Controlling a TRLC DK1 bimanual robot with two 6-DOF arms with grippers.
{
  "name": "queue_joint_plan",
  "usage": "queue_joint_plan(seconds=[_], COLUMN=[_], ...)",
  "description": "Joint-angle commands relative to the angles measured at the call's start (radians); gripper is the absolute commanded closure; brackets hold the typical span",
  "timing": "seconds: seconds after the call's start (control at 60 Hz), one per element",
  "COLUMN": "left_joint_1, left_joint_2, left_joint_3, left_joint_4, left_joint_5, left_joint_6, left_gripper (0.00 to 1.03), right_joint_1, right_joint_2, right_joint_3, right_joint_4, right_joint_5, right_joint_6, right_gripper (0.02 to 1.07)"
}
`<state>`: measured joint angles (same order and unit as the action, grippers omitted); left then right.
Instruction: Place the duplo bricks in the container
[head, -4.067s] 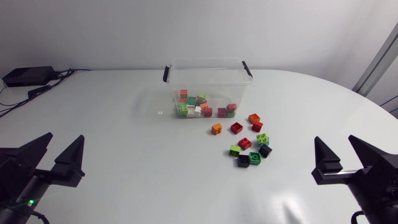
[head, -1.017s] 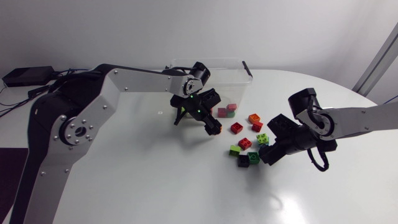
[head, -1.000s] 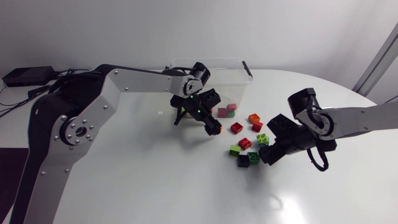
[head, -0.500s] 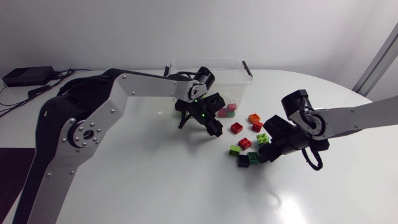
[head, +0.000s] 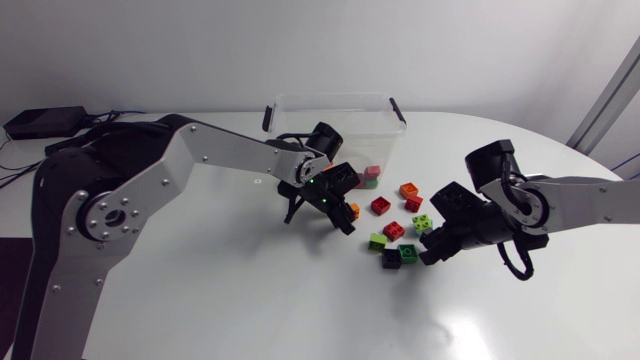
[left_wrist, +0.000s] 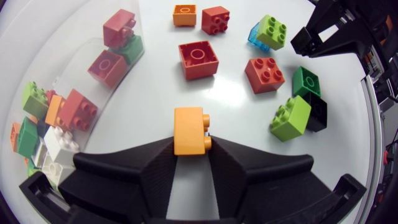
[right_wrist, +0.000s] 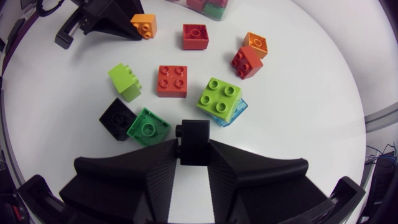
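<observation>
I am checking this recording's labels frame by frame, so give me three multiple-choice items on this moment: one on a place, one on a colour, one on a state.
1. The left gripper holds its orange brick:
A) inside the container
B) over the table, outside the container
C) on top of a green brick

2. The brick in the right gripper is:
A) black
B) red
C) white

3. The container is:
A) empty
B) lying on its side
C) upright with bricks in it

Answers:
1 B: the left wrist view shows bare table beneath the brick, with the container's wall off to one side.
2 A: the black brick sits between both fingers.
3 C: the head view shows it standing, with bricks inside.
</observation>
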<state>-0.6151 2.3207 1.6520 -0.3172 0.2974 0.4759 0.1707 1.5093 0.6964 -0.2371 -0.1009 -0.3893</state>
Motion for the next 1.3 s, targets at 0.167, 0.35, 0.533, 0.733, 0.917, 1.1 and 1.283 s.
queue_joint_plan(seconds=[0.167, 0.35, 0.533, 0.733, 0.917, 1.1, 1.283], left_joint_1=[-0.012, 0.005, 0.028, 0.061, 0.103, 0.144, 0.190], left_joint_2=[-0.084, -0.271, -0.506, -0.613, -0.583, -0.501, -0.411], left_joint_3=[-0.123, -0.225, -0.308, -0.270, -0.172, -0.089, 0.022], left_joint_4=[0.023, 0.023, 0.044, 0.113, 0.125, 0.147, 0.150], left_joint_5=[-0.009, -0.006, -0.001, -0.001, -0.001, -0.001, 0.003], left_joint_6=[0.004, -0.008, -0.033, -0.095, -0.135, -0.164, -0.184], left_gripper=[0.74, 0.74, 0.74, 0.74, 0.73, 0.73, 0.73], right_joint_1=[0.018, 0.050, 0.081, 0.113, 0.139, 0.167, 0.204], right_joint_2=[-0.133, -0.276, -0.333, -0.324, -0.233, -0.089, 0.066], right_joint_3=[-0.048, 0.017, 0.109, 0.193, 0.322, 0.465, 0.611], right_joint_4=[-0.051, -0.156, -0.177, -0.107, -0.048, 0.007, 0.050], right_joint_5=[0.013, 0.012, 0.007, -0.003, -0.011, -0.008, 0.026], right_joint_6=[0.027, 0.064, 0.106, 0.158, 0.198, 0.219, 0.227], right_gripper=[0.88, 0.88, 0.88, 0.88, 0.88, 0.88, 0.88])
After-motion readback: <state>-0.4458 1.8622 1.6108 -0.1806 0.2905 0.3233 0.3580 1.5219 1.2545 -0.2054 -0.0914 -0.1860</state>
